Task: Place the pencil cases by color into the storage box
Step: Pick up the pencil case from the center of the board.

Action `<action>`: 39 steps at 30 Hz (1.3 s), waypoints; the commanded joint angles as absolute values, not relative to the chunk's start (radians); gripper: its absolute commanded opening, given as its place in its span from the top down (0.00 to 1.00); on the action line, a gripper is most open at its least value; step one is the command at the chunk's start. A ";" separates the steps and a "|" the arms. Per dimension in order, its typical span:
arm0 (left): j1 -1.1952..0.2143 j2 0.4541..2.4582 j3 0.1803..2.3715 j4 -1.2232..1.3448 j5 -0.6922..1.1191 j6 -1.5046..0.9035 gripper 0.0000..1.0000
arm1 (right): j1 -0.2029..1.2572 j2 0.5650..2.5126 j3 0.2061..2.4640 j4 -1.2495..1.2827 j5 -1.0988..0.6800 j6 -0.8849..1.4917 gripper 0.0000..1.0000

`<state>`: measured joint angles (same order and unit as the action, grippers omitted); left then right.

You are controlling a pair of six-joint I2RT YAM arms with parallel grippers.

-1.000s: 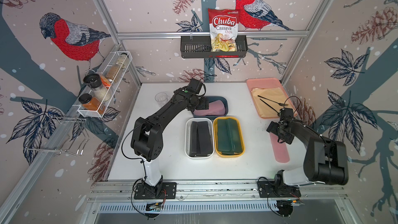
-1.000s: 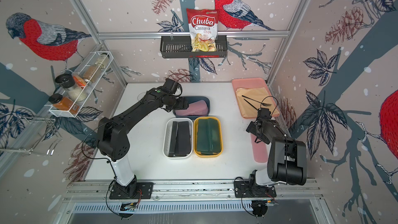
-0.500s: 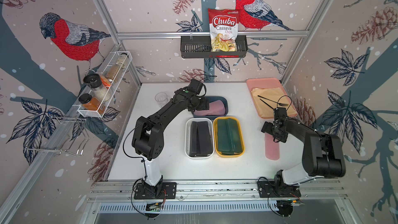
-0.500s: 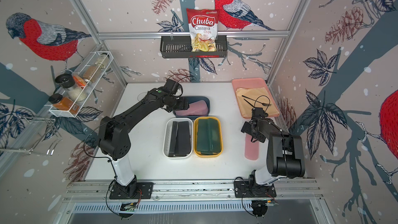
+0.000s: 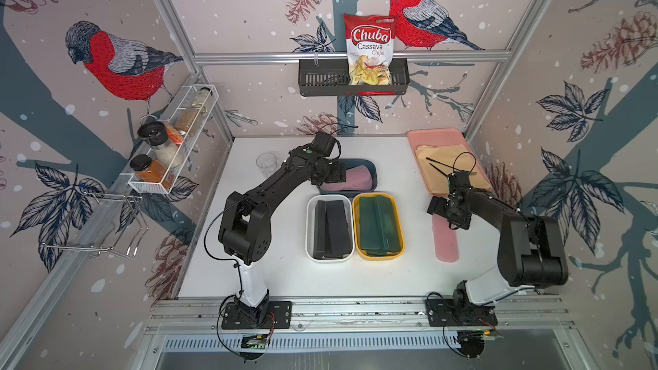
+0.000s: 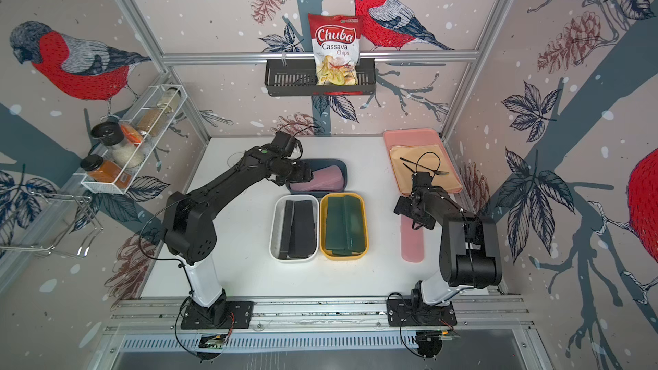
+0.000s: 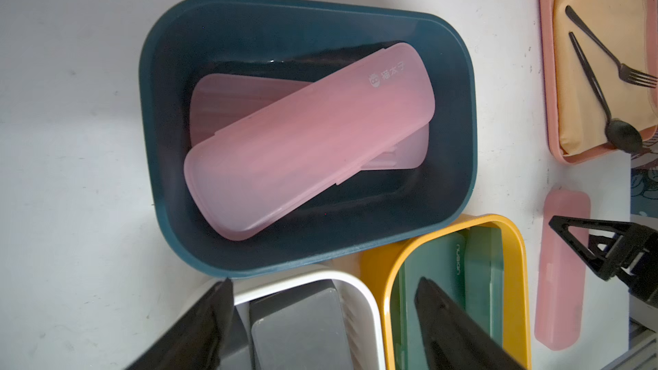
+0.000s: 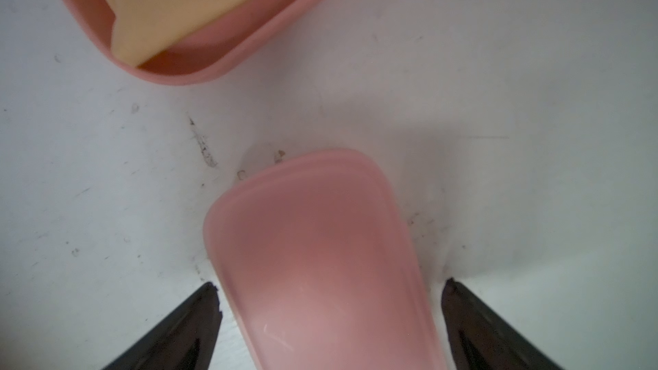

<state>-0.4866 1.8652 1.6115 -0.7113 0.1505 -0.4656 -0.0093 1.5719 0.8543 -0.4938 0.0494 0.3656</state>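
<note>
- Found the left gripper point(image 7: 325, 282) empty, jaws partly apart, hanging above the blue tub point(image 7: 149, 101) with two pink cases point(image 7: 306, 137) crossed inside.
- Noted black cases point(image 5: 333, 229) in the white tub point(image 5: 309, 229), green cases point(image 5: 377, 224) in the yellow tub point(image 5: 401, 233).
- Caught the right gripper point(image 8: 331, 282) spread wide astride one end of the pink case point(image 5: 445, 240) lying on the table point(image 5: 277, 272) near the pink tray point(image 5: 438, 131), jaws apparently clear of its sides.
- Judged the pick-up under way: needed closing across its width, lifting, then carrying to the blue tub.
</note>
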 commanded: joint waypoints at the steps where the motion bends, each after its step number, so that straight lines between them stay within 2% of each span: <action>1: -0.484 1.862 1.609 -0.686 0.152 -0.470 0.16 | -0.016 1.578 0.850 -0.522 0.058 0.332 0.00; 13: -0.484 1.858 1.603 -0.686 0.150 -0.476 0.16 | -0.007 1.616 0.813 -0.474 0.023 0.340 0.01; 16: -0.485 1.855 1.599 -0.683 0.150 -0.476 0.16 | 0.003 1.623 0.810 -0.468 0.025 0.344 0.06; 20: -0.485 1.849 1.592 -0.680 0.150 -0.477 0.16 | 0.012 1.621 0.807 -0.467 0.029 0.349 0.21; 22: -0.485 1.843 1.585 -0.677 0.150 -0.478 0.16 | 0.012 1.617 0.806 -0.468 0.029 0.349 0.26; 29: -0.484 1.827 1.570 -0.671 0.143 -0.480 0.16 | 0.020 1.602 0.816 -0.478 0.028 0.343 0.36; 39: -0.482 1.809 1.571 -0.670 0.133 -0.473 0.16 | 0.045 1.551 0.854 -0.503 0.018 0.321 0.43</action>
<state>-0.4858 1.8206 1.5723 -0.6849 0.1501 -0.4747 0.0402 1.5654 0.8398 -0.4793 0.0422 0.3382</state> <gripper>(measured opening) 0.842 0.791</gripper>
